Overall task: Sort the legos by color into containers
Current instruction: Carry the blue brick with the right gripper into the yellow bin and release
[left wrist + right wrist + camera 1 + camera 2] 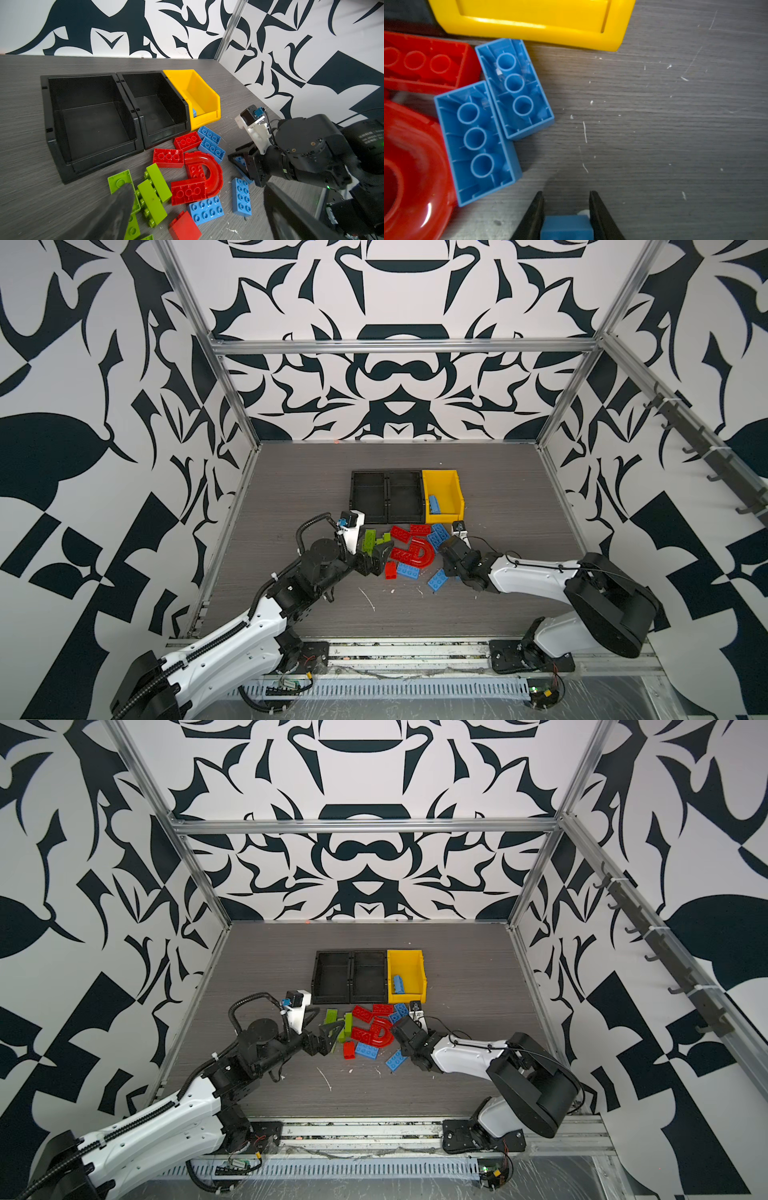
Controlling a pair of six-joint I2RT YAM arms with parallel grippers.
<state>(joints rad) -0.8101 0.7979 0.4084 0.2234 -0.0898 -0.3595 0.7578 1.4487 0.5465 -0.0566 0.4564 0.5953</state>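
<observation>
Blue lego point(566, 227) gripped between right pincer point(566, 193) jaws, near yellow container point(529, 22).

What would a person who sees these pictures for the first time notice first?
The bright heap of red, blue and green legos at the middle of the table draws the eye first. Behind it, the yellow bin holds a lone blue brick. In the right wrist view, the right gripper clamps another blue piece.
</observation>
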